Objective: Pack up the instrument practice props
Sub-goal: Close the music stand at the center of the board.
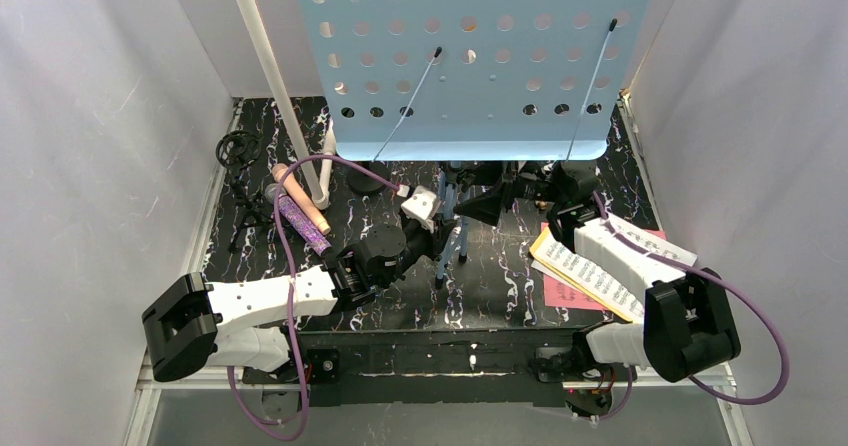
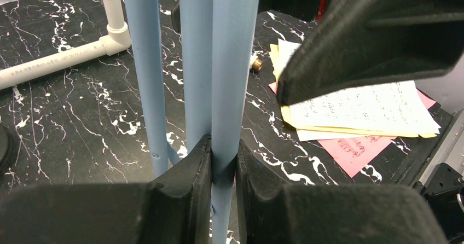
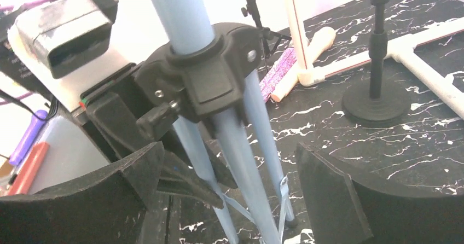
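The light-blue perforated music rack point(image 1: 470, 56) stands at the back on light-blue tripod legs point(image 2: 232, 63). My left gripper point(image 2: 223, 156) is shut on one leg, high up. My right gripper point(image 3: 232, 167) is open, with the legs between its fingers below the black hub point(image 3: 210, 74). The pink microphone point(image 1: 300, 196) and the glittery purple microphone point(image 1: 300, 221) lie side by side at the left. A black tripod mount point(image 1: 238, 181) stands further left, and a round-base mount point(image 3: 376, 104) is behind the stand. Pink and white sheet-music pages point(image 2: 366, 112) lie at the right, partly under my right arm.
The white pipe frame point(image 1: 270, 76) rises at the back left, and its base pipes point(image 2: 60, 61) run along the black marbled mat point(image 1: 500, 286). White walls close in on both sides. Purple cables loop around both arms.
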Motion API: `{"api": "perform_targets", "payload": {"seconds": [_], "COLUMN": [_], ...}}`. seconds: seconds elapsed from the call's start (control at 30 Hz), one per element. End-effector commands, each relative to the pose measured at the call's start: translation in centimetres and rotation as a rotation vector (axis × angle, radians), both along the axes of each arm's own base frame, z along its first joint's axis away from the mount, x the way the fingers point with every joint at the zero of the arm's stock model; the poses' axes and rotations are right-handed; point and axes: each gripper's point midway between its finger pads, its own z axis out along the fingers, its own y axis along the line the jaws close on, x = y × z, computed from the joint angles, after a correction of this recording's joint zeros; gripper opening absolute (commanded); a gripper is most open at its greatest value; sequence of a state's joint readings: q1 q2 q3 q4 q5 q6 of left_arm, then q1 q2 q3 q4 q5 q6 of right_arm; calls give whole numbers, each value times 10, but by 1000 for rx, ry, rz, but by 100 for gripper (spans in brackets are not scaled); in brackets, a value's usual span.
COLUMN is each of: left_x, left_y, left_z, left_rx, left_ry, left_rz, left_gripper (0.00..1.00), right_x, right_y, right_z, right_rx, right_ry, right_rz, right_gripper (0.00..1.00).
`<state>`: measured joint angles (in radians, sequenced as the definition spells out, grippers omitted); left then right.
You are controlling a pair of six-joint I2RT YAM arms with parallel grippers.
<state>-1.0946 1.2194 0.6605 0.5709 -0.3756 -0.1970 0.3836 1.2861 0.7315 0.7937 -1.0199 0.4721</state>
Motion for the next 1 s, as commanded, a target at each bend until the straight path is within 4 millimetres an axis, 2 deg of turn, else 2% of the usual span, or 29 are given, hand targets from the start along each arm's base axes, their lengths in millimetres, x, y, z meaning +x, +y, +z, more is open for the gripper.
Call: {"api": "perform_targets", "payload": {"seconds": [0.0,0.23,0.4,0.73,0.97], "left_x": [-6,-7,-7,-6,-7], "left_y": [14,11,10,4,1], "left_z": [-49,-48,-47,-43,-42], "left_rx": [97,89,82,61,55], "left_ry": [120,123,127,129,137], "left_rz": [22,15,14,10,1], "left_gripper": [0,0,0,0,0], "right_x": [8,0,0,-2,-2], "right_y": [5,16,24,21,25], "right_z": [34,37,31,20,15], "right_rx": [102,187,185,221,217], "right_ry": [17,6,10,-34,-73], "right_rz": [-44,-33,-27,-76,-76], "right_gripper": [98,98,98,98,99]}}
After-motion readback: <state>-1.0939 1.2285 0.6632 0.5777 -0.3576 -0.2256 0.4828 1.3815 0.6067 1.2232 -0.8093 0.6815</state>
